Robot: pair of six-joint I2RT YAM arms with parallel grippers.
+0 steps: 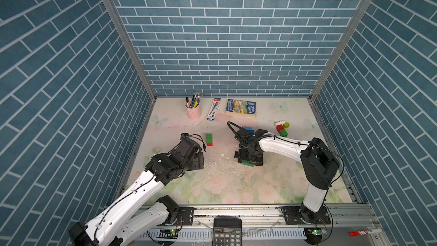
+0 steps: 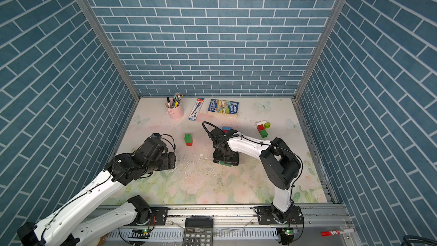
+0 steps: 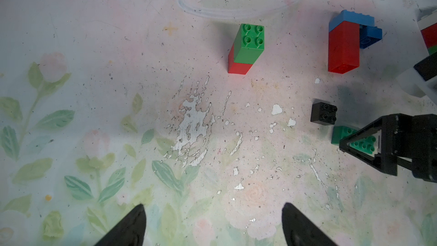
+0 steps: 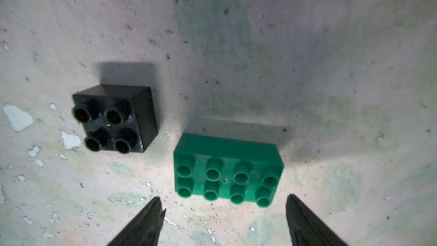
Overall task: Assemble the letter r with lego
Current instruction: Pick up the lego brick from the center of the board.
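Note:
The right wrist view shows a dark green eight-stud lego brick (image 4: 227,171) lying flat on the table, with a black four-stud brick (image 4: 113,118) beside it and apart from it. My right gripper (image 4: 223,203) hangs open just above them; the green brick sits just beyond its fingertips and nothing is between them. My left gripper (image 3: 212,209) is open and empty over bare table. A green-on-red stack (image 1: 209,139) stands mid-table. A red block with blue bricks (image 3: 344,43) lies behind the right arm. A white, red, green and lime cluster (image 1: 282,127) sits at the back right.
A pink pen cup (image 1: 193,110), a pen box (image 1: 213,109) and a book (image 1: 240,108) line the back edge. A calculator (image 1: 227,231) and a red marker (image 1: 364,232) lie on the front rail. Brick-patterned walls close in three sides.

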